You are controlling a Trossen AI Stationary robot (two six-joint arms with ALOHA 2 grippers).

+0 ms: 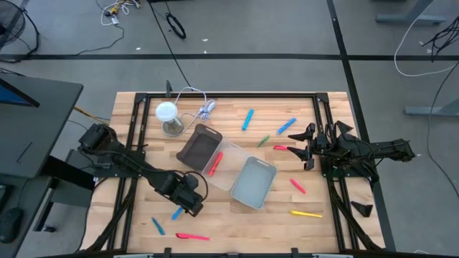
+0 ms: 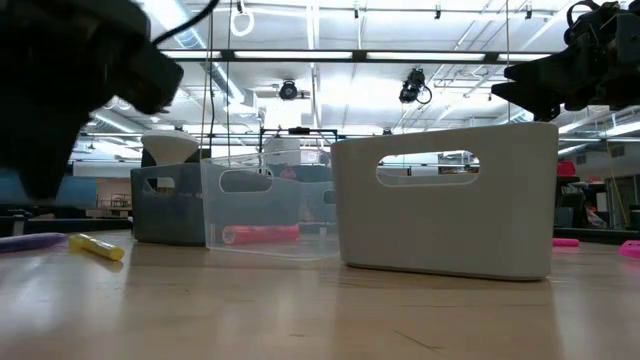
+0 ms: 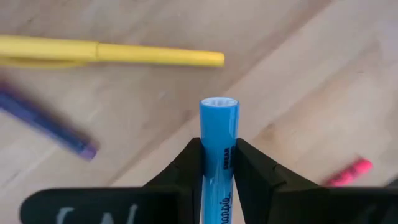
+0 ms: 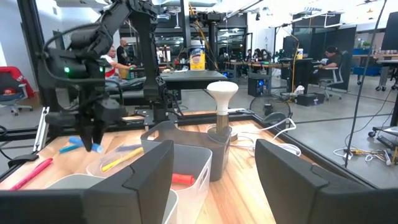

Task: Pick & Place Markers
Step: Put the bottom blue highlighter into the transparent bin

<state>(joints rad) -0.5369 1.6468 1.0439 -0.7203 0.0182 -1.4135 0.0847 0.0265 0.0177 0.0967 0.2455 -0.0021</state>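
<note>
My left gripper [image 1: 185, 206] [image 3: 219, 163] is near the table's near-left part, shut on a blue marker [image 3: 219, 127] [image 1: 176, 213]. Below it on the wood lie a yellow marker [image 3: 112, 53], a purple marker [image 3: 46, 121] and a pink marker [image 3: 351, 172]. Other markers lie flat on the table: blue ones [image 1: 247, 119] [image 1: 286, 127] [image 1: 158, 226], a green one [image 1: 264, 140], red ones [image 1: 280, 147] [image 1: 297, 186] [image 1: 192, 236] and a yellow one [image 1: 306, 213]. My right gripper [image 1: 307, 147] [image 4: 211, 180] is open, raised at the table's right side beside the red marker. My left gripper pinches the blue marker between its two fingers [image 3: 186, 163], on the barrel a little behind its free end [image 3: 219, 106]. The marker runs along the fingers and sticks out past their tips. The right wrist view shows it lifted clear of the table [image 4: 76, 142].
Three bins stand in a row at the table's middle: a dark grey bin [image 1: 192, 150], a clear bin [image 1: 231, 152] with a red marker [image 1: 215, 163] in it, and a pale grey bin [image 1: 254, 185]. A white round-topped lamp [image 1: 167, 115] and a white cable bundle [image 1: 204, 109] sit at the far side.
</note>
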